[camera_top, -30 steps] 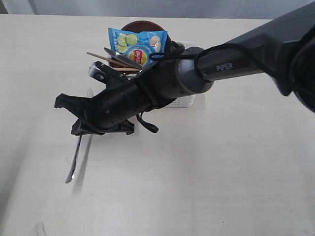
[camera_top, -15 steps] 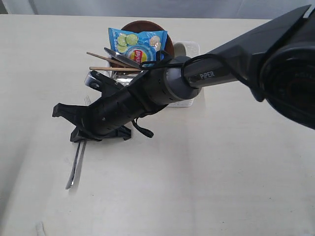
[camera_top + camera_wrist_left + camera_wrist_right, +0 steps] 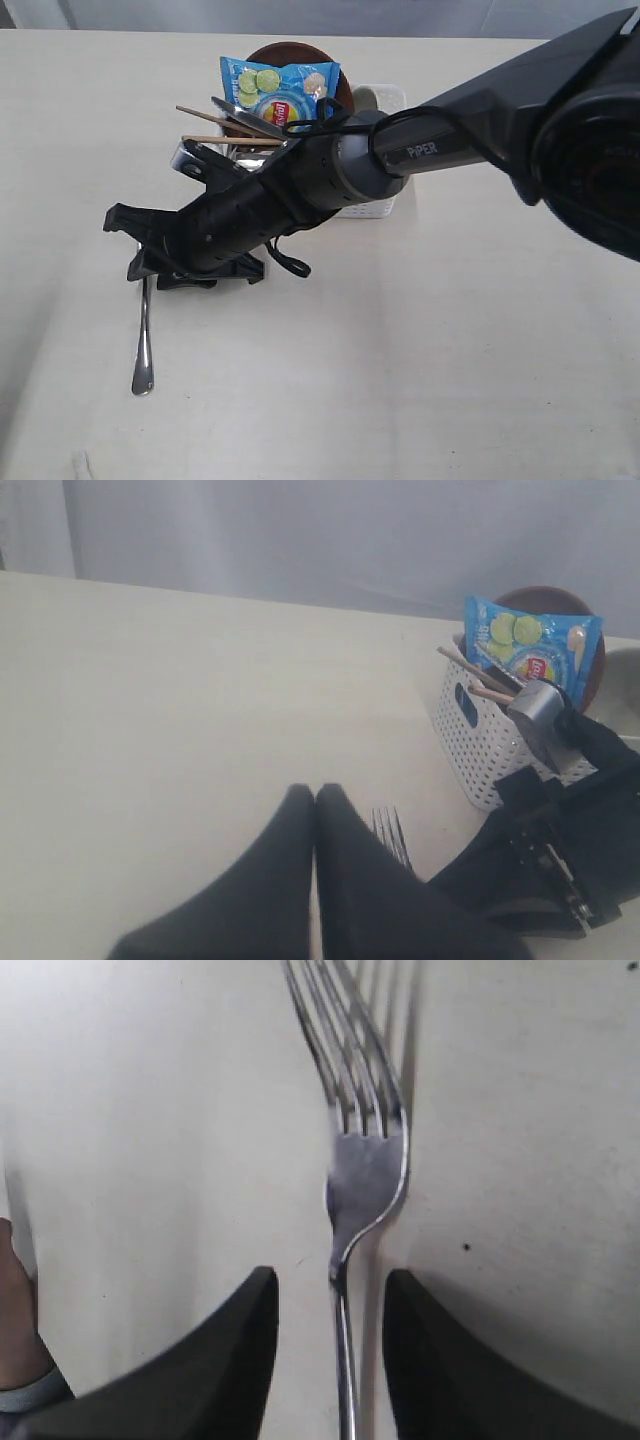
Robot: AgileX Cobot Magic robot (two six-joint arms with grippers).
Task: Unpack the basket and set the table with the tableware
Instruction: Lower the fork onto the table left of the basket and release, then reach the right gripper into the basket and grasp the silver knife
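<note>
The steel fork (image 3: 143, 340) lies flat on the table (image 3: 450, 350), left of the basket (image 3: 372, 206). My right gripper (image 3: 150, 268) is low over its neck and open. In the right wrist view the fork (image 3: 366, 1165) runs between the two spread fingers of that gripper (image 3: 330, 1282), touching neither. The basket holds the brown plate (image 3: 290, 50), chopsticks (image 3: 225, 140), a knife (image 3: 245, 118) and a blue chip bag (image 3: 280, 90). My left gripper (image 3: 315, 792) is shut and empty well above the table.
The right arm (image 3: 420, 150) reaches across the basket's front and hides most of it. In the left wrist view the basket (image 3: 478, 742) stands beyond the fork, with the right arm's wrist (image 3: 560, 850) beside it. Bare tabletop spreads right of and in front of the arm.
The right gripper came down and to the left with the fork, which hung tilted above the table. The fork now lies flat and the fingers have let it go.
</note>
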